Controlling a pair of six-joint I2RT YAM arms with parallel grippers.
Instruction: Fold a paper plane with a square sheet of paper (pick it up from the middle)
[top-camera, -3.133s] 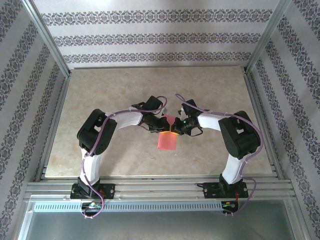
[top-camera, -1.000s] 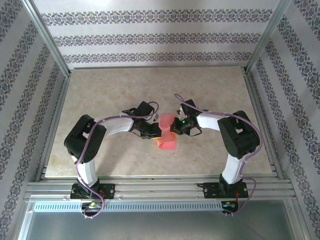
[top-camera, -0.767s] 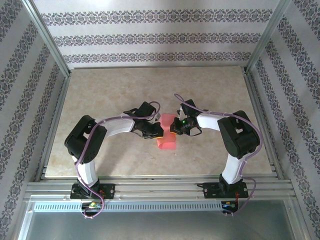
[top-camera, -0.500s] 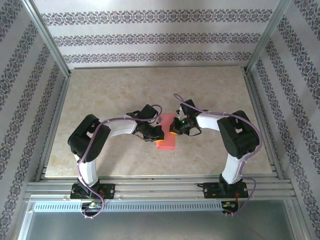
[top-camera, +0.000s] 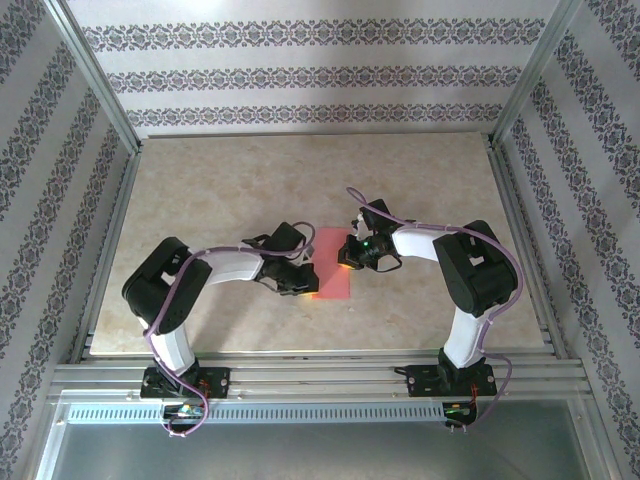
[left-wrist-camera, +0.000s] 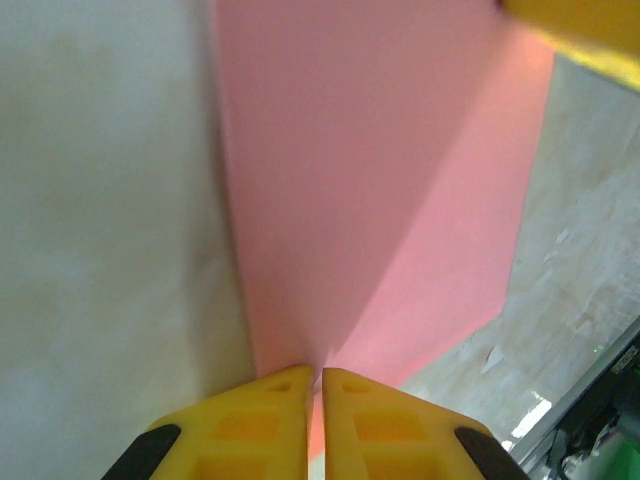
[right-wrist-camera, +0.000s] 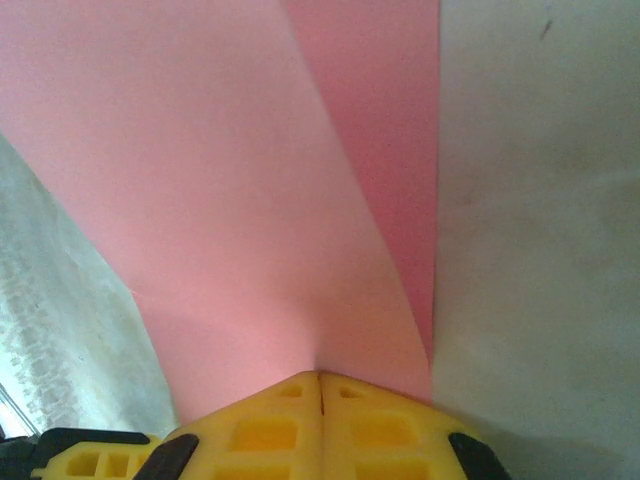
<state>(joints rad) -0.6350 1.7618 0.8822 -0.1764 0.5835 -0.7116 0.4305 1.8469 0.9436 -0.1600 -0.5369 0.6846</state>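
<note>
Paper status for you: the pink sheet (top-camera: 332, 268) sits near the middle of the table (top-camera: 200, 190), between the two grippers. From the top camera it reads as an upright rectangle, long side running away from the arm bases. The left gripper (top-camera: 307, 287) is on the sheet's left edge, toward the near end. The right gripper (top-camera: 346, 260) is on the right edge, a bit farther up, so the two sit on opposite sides and slightly staggered. On your left wrist camera the left gripper (left-wrist-camera: 315, 385) has its yellow fingers almost touching. The pink sheet (left-wrist-camera: 380, 180) runs right into the slit, but it's sliding along the paper, not pinching it. A fold line fans up from the tips, shaded panel to the left and lighter panel to the right. On your right wrist camera the right gripper (right-wrist-camera: 318, 385) has its fingers pressed together on the pink sheet (right-wrist-camera: 200, 180). A crease climbs from the tips, with a darker strip on the right ending in a straight edge against the table. Can't tell how many layers the right gripper's pinch has.
</note>
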